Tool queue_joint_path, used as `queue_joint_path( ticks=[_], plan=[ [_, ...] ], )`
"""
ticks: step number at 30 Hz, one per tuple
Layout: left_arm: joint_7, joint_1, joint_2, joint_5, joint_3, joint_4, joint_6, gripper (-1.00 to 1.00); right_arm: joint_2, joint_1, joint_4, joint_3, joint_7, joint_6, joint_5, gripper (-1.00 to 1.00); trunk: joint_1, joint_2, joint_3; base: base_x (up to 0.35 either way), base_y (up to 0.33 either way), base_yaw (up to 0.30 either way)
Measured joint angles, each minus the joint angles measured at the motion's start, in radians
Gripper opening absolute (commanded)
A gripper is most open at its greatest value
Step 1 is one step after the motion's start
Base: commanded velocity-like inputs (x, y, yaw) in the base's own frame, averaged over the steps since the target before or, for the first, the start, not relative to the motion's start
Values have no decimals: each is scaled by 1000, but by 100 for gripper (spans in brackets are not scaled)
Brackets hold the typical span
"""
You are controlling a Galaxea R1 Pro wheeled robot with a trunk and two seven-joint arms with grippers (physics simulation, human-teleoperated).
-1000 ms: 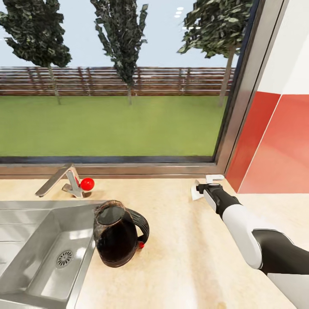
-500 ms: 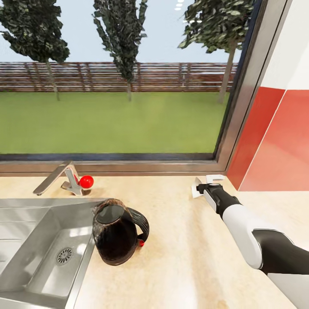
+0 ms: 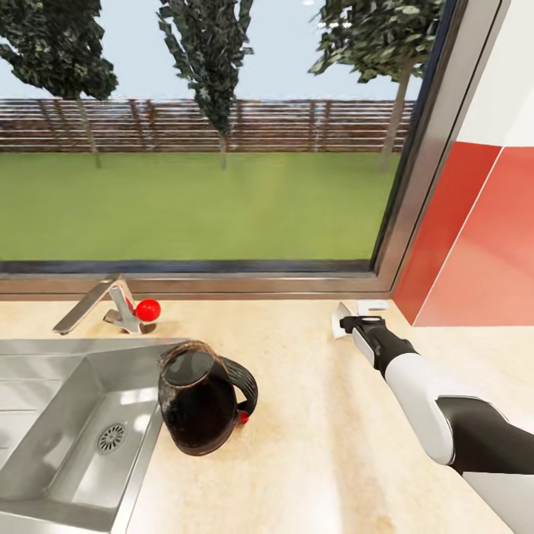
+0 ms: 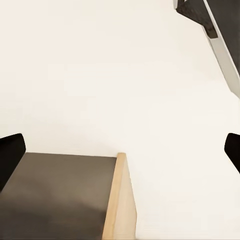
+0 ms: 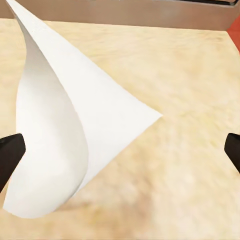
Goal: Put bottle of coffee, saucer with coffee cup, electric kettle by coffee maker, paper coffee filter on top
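Note:
The electric kettle (image 3: 199,401), dark and rounded with a black loop handle, stands on the kitchen countertop (image 3: 311,437) right at the sink's edge. A white paper coffee filter (image 3: 339,322) lies on the counter near the window corner. My right gripper (image 3: 360,321) reaches out beside it. In the right wrist view the filter (image 5: 70,125) is a curled white cone on the wood-tone top, lying between the widely spread black fingertips (image 5: 10,156) of the open right gripper (image 5: 120,152), nearer one of them. The left gripper (image 4: 120,155) is open with nothing in it.
A steel sink (image 3: 67,430) with a drain fills the left, with a tap (image 3: 89,310) and a red knob (image 3: 148,309) behind it. The window sill (image 3: 222,285) bounds the counter's back. A red and white wall (image 3: 475,245) closes the right side. The left wrist view looks down on a dark panel with a wooden edge (image 4: 117,200).
The head view has shifted slightly, so the whole scene sits a little differently. The right gripper stays at the filter and the kettle has not moved.

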Motion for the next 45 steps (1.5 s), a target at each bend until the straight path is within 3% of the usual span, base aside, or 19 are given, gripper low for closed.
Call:
queue_joint_path(
  ticks=[24, 45],
  plan=[
    [0, 0, 0, 0, 0, 0, 0, 100, -2, 0, -2, 0, -1, 1, 0, 100, 0, 0, -4, 0, 0, 0],
    [0, 11, 0, 0, 0, 0, 0, 100, -2, 0, 0, 0, 1, 1, 0, 100, 0, 0, -35, 0, 0, 0]
  ],
)
